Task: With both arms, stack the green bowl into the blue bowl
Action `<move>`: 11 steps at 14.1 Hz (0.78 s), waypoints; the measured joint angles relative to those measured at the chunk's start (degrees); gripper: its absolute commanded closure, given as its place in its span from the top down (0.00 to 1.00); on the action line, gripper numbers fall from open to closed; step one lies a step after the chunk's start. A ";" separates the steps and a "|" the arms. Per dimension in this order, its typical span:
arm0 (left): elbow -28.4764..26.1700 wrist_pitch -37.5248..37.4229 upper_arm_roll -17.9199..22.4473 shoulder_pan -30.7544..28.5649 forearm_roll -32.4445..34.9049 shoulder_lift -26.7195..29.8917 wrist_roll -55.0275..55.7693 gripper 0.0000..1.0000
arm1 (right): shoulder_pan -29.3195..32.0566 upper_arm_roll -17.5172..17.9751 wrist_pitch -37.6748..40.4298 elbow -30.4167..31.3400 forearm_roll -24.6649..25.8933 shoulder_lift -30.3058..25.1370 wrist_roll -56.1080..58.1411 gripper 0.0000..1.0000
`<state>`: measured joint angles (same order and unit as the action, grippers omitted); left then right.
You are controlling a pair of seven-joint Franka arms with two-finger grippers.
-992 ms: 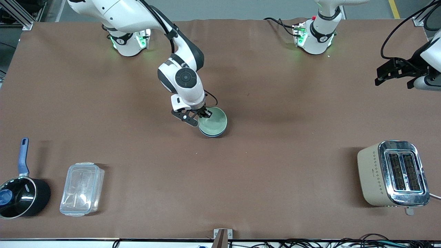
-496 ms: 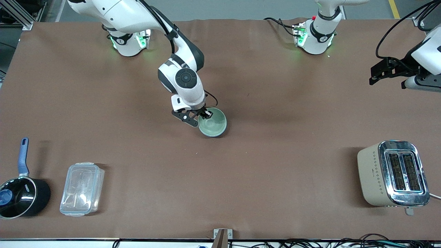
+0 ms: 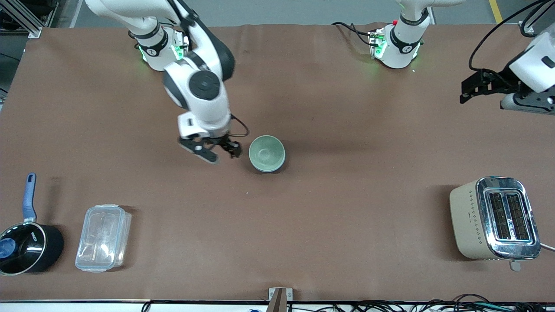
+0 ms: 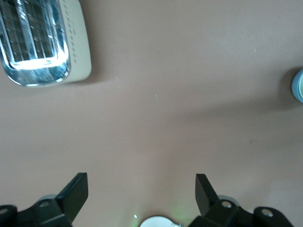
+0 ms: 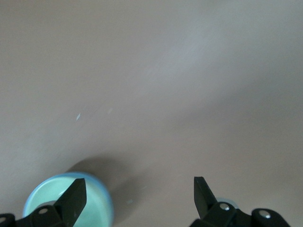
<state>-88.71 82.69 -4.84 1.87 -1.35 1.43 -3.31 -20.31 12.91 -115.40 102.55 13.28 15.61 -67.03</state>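
The green bowl (image 3: 266,152) sits nested inside the blue bowl (image 3: 278,167) at the middle of the table; only the blue bowl's rim and outer wall show around it. My right gripper (image 3: 219,152) is open and empty, beside the bowls toward the right arm's end. In the right wrist view (image 5: 137,196) the green bowl (image 5: 93,210) with its blue rim (image 5: 109,201) lies by one fingertip. My left gripper (image 3: 481,97) is open and empty, up over the left arm's end of the table. In the left wrist view (image 4: 142,189) the blue bowl's edge (image 4: 298,85) shows far off.
A cream and chrome toaster (image 3: 494,219) stands at the left arm's end, also in the left wrist view (image 4: 40,40). A clear lidded container (image 3: 103,237) and a black saucepan with a blue handle (image 3: 26,242) stand at the right arm's end, near the front camera.
My right gripper has let go of the green bowl's rim and drawn away toward the right arm's end. The stacked bowls stay put. My left gripper has drifted a little.
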 measured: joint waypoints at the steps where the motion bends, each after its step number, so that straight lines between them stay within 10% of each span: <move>1: 0.01 -0.58 -0.30 0.01 0.00 0.09 0.06 1.00 | 2.61 -0.06 2.36 -0.01 0.28 -2.93 4.83 1.00; 4: 0.02 -0.83 -0.54 0.00 0.00 0.39 0.06 1.00 | 10.08 -0.91 6.65 0.08 0.32 -9.77 20.11 1.00; 11: -1.13 3.18 -0.95 -0.12 1.46 0.98 0.00 1.00 | 11.78 -16.71 18.02 -3.30 -6.02 -18.98 50.92 1.00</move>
<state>-89.83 85.88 -5.79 1.75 0.10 2.41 -3.31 -8.53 -3.80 -97.37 99.25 7.26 -3.36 -16.11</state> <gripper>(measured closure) 0.000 0.000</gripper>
